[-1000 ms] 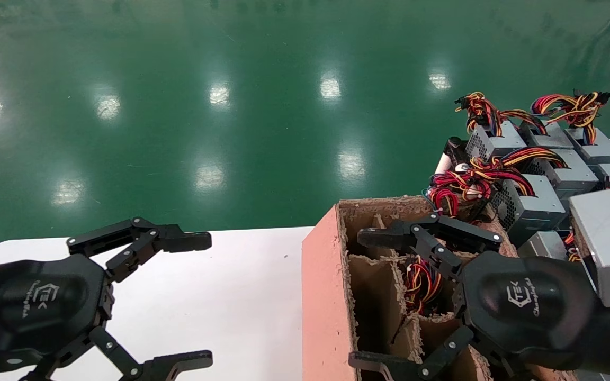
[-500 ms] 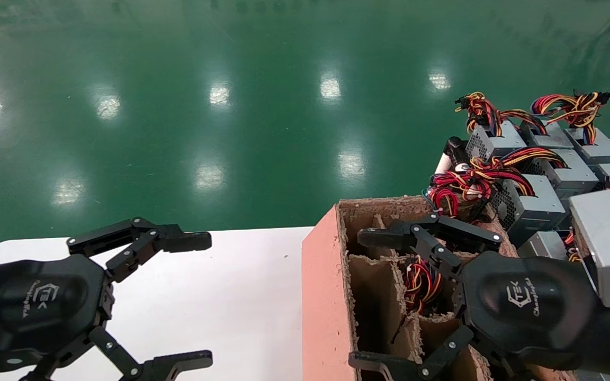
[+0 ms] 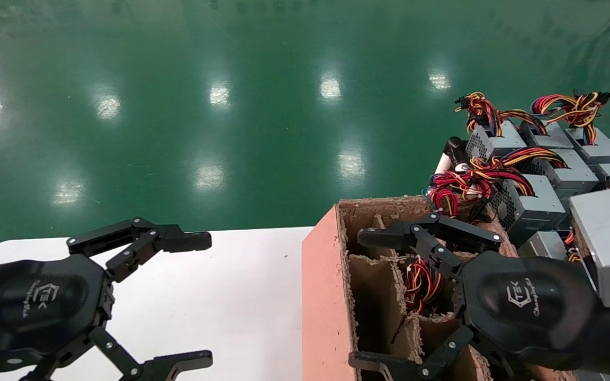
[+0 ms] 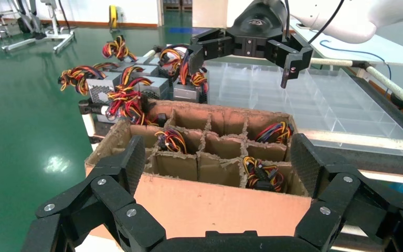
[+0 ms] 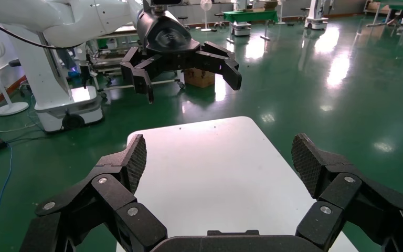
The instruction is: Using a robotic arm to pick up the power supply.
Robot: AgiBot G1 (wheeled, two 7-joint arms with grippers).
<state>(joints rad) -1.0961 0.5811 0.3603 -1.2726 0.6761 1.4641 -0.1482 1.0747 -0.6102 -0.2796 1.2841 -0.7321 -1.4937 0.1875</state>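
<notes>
Several grey metal power supplies (image 3: 530, 203) with red, yellow and black cable bundles stand in rows at the back right, beyond a brown cardboard box (image 3: 326, 296) with divider cells. Cable bundles (image 3: 419, 283) stick out of some cells; in the left wrist view three cells show cables (image 4: 260, 173). My right gripper (image 3: 358, 299) hangs open above the box, holding nothing. My left gripper (image 3: 207, 300) is open over the white table (image 3: 231, 296), left of the box, facing its side wall (image 4: 218, 205). The right wrist view looks across the table at the left gripper (image 5: 181, 63).
A clear plastic tray (image 4: 315, 100) with several compartments lies beyond the cardboard box, next to the rows of power supplies (image 4: 102, 89). A green floor lies past the table's far edge. The table left of the box is bare.
</notes>
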